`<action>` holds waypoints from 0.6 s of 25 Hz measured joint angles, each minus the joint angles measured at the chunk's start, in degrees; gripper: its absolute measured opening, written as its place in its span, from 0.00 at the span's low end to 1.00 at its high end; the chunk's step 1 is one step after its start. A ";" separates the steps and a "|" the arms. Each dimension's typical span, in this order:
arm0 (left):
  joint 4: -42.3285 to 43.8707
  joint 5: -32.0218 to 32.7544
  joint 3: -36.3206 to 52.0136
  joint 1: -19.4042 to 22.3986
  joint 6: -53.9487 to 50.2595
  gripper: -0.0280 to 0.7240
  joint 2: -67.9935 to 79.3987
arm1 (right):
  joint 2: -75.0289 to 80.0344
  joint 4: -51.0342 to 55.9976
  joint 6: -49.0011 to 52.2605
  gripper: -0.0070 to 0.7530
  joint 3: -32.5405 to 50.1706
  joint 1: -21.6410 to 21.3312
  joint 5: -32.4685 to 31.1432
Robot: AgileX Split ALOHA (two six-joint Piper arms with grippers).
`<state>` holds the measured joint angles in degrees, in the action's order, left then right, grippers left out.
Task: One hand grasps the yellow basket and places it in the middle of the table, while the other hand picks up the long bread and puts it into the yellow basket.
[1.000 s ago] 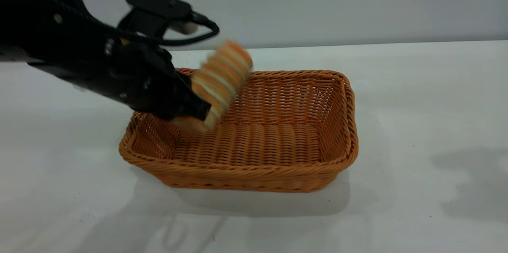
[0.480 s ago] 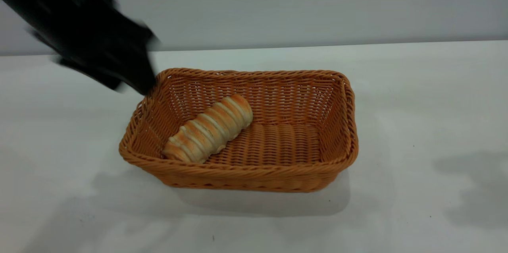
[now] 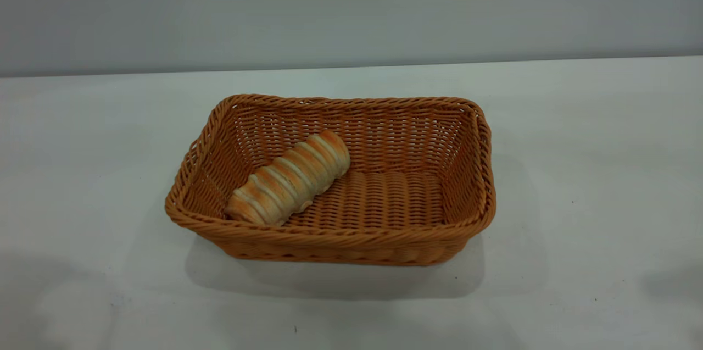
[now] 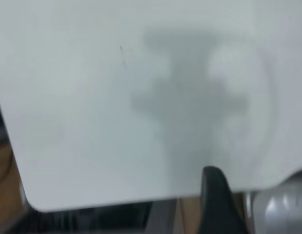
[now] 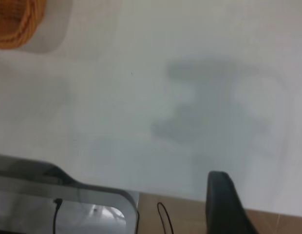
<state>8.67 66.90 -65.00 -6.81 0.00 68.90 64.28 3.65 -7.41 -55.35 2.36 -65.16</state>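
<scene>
The yellow basket (image 3: 351, 240) stands on the white table (image 3: 576, 135), near its middle. The long bread (image 3: 290, 178) lies inside it, slanted across the left half of the basket floor, one end against the front left wall. Neither gripper shows in the exterior view. In the left wrist view my left gripper (image 4: 258, 195) hangs over the table's edge, with one black finger (image 4: 214, 200) showing and nothing held. In the right wrist view my right gripper (image 5: 260, 195) is open and empty over the table edge, and a corner of the basket (image 5: 17, 22) shows far off.
The table edge (image 4: 117, 200) runs close under the left gripper, with dark floor below it. A grey metal frame (image 5: 68, 190) and a thin cable (image 5: 163, 219) lie below the table edge near the right gripper.
The left gripper let go of the bread, which dropped into the basket. The left arm then pulled back up and to the left, out of the exterior view. Basket and bread now lie still.
</scene>
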 joint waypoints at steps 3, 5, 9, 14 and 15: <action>0.00 0.00 0.00 0.00 0.00 0.67 -9.61 | -7.80 0.31 0.00 0.58 3.87 0.00 -2.23; 0.00 0.00 0.00 0.00 0.00 0.66 -16.41 | -13.20 0.67 0.00 0.58 6.04 0.00 -3.59; -1.04 0.00 -0.05 0.00 0.00 0.66 -31.11 | -24.67 0.94 0.00 0.58 8.67 0.00 -5.67; -2.97 0.05 0.57 0.00 0.00 0.66 -47.99 | -37.52 1.05 -1.38 0.58 11.30 0.00 -5.67; -3.21 0.05 1.64 0.00 0.00 0.66 -50.96 | -39.35 1.05 -1.94 0.58 11.48 0.00 -5.67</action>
<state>5.46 66.96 -63.36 -6.81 0.00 17.93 24.93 4.70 -9.35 -43.87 2.36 -70.83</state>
